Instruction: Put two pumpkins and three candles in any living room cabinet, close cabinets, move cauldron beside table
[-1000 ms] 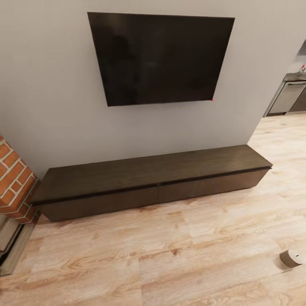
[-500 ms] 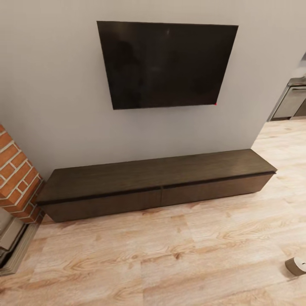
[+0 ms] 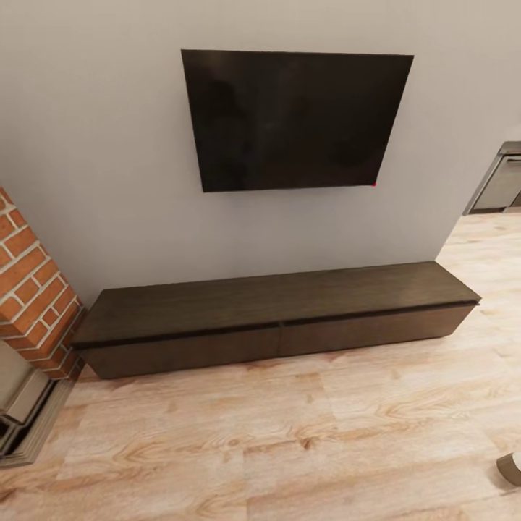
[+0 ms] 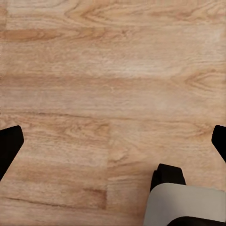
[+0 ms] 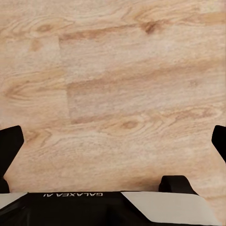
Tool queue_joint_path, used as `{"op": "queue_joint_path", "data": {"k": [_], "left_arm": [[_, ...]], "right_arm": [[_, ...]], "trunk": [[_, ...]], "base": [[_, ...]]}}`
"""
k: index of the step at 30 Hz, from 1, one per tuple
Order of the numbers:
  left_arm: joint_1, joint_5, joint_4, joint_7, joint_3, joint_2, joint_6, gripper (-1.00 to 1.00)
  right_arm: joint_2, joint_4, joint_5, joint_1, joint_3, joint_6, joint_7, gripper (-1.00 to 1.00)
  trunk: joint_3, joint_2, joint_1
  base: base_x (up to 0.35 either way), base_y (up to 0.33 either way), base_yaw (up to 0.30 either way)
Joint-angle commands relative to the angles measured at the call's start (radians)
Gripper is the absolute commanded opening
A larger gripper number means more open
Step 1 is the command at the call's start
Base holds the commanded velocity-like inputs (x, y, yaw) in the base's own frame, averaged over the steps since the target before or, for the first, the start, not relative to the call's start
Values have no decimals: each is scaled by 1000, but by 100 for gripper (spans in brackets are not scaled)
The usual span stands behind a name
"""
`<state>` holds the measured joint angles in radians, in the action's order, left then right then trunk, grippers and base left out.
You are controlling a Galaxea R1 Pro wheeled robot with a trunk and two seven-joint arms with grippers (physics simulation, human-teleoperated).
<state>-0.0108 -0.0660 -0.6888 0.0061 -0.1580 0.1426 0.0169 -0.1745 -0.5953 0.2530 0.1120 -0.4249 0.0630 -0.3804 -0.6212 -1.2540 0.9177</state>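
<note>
**Fingers Spread and Empty; Cabinet Shut Ahead**

Left gripper (image 4: 113, 141) fingers (image 4: 9, 146) stand wide apart over bare floor (image 4: 113, 70), holding nothing. Right gripper (image 5: 113, 141) likewise. At the head view's edge, a small beige object (image 3: 512, 467), possibly a candle, lies cut off. Beyond, the cabinet (image 3: 275, 318) sits against the wall under the television (image 3: 293, 119), both fronts flush. Risk: handleless fronts give poor purchase; a fingertip may slip when prying.

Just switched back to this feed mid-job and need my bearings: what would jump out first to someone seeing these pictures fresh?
A big dark television hangs on the grey wall, and directly below it a long low dark brown cabinet sits on the pale wood floor with both fronts shut. A red brick fireplace stands at the cabinet's left end. Both wrist views look straight down at bare floorboards, fingers spread wide.
</note>
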Motion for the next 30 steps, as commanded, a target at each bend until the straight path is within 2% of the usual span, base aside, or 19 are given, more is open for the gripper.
{"op": "queue_joint_path", "data": {"k": [1, 30], "left_arm": [[0, 0, 0, 0, 0, 0, 0, 100], [0, 0, 0, 0, 0, -1, 0, 100]], "right_arm": [[0, 0, 0, 0, 0, 3, 0, 100], [0, 0, -1, 0, -5, 14, -2, 100]], "trunk": [[2, 0, 0], [48, 0, 0]], "base": [[0, 0, 84], [0, 0, 92]]}}
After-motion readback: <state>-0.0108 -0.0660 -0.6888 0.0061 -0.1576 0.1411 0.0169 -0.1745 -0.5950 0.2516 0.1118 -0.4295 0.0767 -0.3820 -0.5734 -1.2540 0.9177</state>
